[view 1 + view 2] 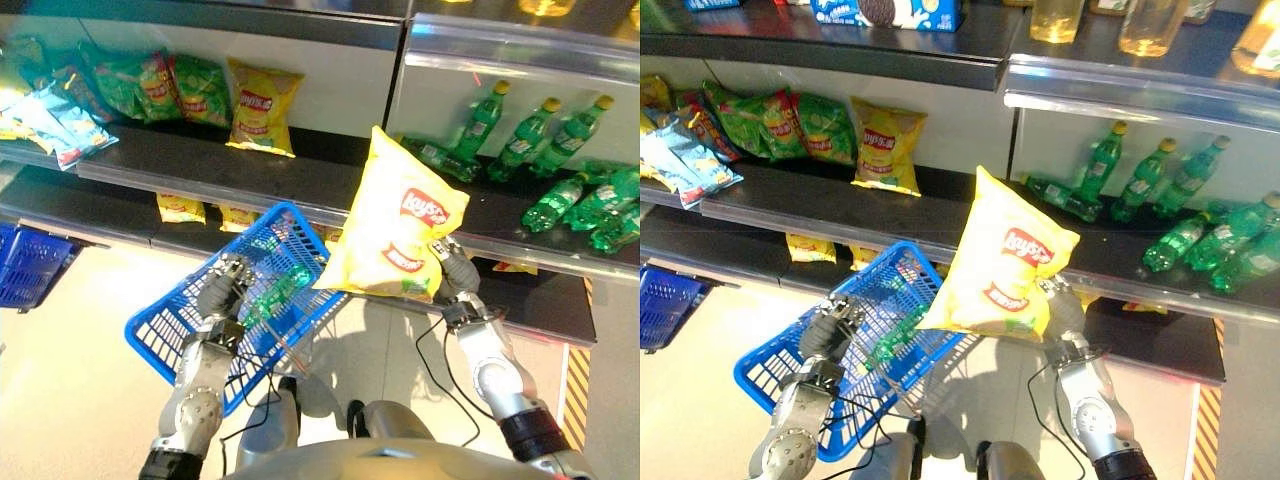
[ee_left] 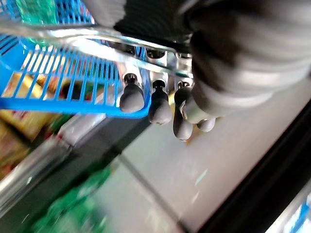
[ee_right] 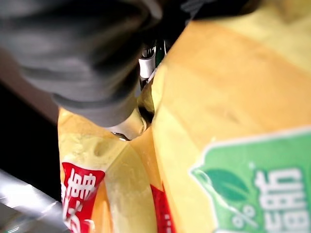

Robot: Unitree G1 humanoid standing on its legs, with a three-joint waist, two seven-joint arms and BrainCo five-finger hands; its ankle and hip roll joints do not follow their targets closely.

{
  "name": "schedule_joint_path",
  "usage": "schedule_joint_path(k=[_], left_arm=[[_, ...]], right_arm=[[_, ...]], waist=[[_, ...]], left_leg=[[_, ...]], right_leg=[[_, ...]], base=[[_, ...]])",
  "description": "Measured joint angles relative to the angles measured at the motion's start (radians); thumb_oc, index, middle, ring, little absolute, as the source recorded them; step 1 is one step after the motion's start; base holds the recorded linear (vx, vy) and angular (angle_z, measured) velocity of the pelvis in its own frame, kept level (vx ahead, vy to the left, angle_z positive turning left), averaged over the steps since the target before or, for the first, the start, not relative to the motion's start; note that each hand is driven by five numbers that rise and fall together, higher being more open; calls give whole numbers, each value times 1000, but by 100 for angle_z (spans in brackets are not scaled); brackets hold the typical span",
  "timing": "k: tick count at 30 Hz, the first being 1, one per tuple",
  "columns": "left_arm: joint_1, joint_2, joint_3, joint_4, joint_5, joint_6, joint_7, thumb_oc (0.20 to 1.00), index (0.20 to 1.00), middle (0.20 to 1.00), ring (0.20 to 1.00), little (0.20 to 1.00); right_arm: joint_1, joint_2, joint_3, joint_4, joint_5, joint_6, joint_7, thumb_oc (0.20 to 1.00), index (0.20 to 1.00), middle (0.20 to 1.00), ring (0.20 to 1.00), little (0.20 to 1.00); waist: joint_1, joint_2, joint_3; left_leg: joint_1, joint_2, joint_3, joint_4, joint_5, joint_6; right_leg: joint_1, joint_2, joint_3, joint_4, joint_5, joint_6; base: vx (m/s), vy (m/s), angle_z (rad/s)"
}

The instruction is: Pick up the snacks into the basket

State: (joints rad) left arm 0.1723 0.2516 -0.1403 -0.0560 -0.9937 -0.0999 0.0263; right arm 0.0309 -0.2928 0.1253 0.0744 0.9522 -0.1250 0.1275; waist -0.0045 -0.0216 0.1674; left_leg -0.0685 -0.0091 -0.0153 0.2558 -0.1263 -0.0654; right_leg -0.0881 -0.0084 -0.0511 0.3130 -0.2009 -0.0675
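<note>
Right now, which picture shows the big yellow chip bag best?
The left eye view: the whole chip bag shows, pinched by the right hand beside the basket. The right eye view shows much the same. The right wrist view shows a close part.

Dark store shelves (image 1: 200, 165) above a pale tiled floor (image 1: 70, 370)

yellow chip bag (image 1: 398, 222) | upright, held aloft (crumpled) | beside tilted blue basket (image 1: 170, 325), green bottle inside
</note>
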Motion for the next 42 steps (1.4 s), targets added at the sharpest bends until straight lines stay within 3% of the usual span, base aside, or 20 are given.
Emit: schedule_joint_path(k=[1,2,4,11,17,24,29,34,39,42], left_arm=[[-9,0,-1,-3,0,0,-9,200,200,200,200,200],[-40,3,-12,-9,0,0,-16,200,200,200,200,200],[-72,9,-49,-15,-1,3,-19,200,200,200,200,200],[-109,91,-156,-66,-5,49,-52,200,200,200,200,200],[-229,101,-313,-87,-46,70,-57,200,200,200,200,200],[-274,127,-362,-130,-124,74,-59,200,200,200,200,200],[-295,151,-407,-146,-166,87,-59,200,200,200,200,200],[-310,163,-459,-161,-179,91,-59,200,200,200,200,200],[-360,164,-550,-162,-183,94,-59,200,200,200,200,200],[-413,161,-590,-163,-205,94,-59,200,200,200,200,200]], right_arm=[[4,-4,-8,-2,-10,-1,0,200,200,200,200,200],[6,-11,-22,3,-39,-6,-4,200,200,200,200,200],[7,-29,-32,13,-83,-8,-14,200,200,200,200,200],[0,-48,-12,29,-410,-9,-47,200,200,200,200,200],[-25,-84,66,82,-608,-8,-59,200,200,200,200,200],[-88,-113,170,106,-776,-6,-73,200,200,200,200,200],[-179,-127,213,207,-905,-6,-98,200,200,200,200,200],[-247,-171,275,291,-993,-5,-116,200,200,200,200,200],[-391,-126,375,463,-1048,11,-131,200,200,200,200,200],[-518,-82,467,548,-1091,24,-143,200,200,200,200,200]], waist=[[-23,11,-7],[-35,15,-6],[-34,8,-7],[-3,8,-5],[-2,-6,31],[6,-4,85],[18,1,90],[45,23,110],[61,34,126],[80,56,153]], left_leg=[[23,29,16,-70,3,4],[28,47,3,-134,53,-15],[1,35,-30,-133,77,-2],[-18,11,-45,-169,122,18],[-49,3,-72,-156,127,19],[-56,1,-78,-156,127,19],[-69,-4,-99,-155,128,19],[-83,-16,-113,-149,131,24],[-104,-23,-128,-132,131,25],[-131,-26,-129,-118,134,24]], right_leg=[[6,11,-17,-25,18,0],[-7,23,-31,-33,31,3],[-33,15,-26,-29,38,15],[-56,-4,-19,-42,52,41],[-73,-13,-44,-31,53,42],[-77,-14,-47,-31,53,42],[-82,-17,-48,-31,52,43],[-87,-28,-60,-30,48,50],[-101,-33,-68,-21,46,52],[-130,-37,-69,4,45,53]], base=[[-111,15,48],[-125,19,44],[-72,32,42],[-30,36,12],[-22,48,14],[-8,39,3],[-5,29,12],[-28,16,13],[-38,10,7],[-74,29,2]])
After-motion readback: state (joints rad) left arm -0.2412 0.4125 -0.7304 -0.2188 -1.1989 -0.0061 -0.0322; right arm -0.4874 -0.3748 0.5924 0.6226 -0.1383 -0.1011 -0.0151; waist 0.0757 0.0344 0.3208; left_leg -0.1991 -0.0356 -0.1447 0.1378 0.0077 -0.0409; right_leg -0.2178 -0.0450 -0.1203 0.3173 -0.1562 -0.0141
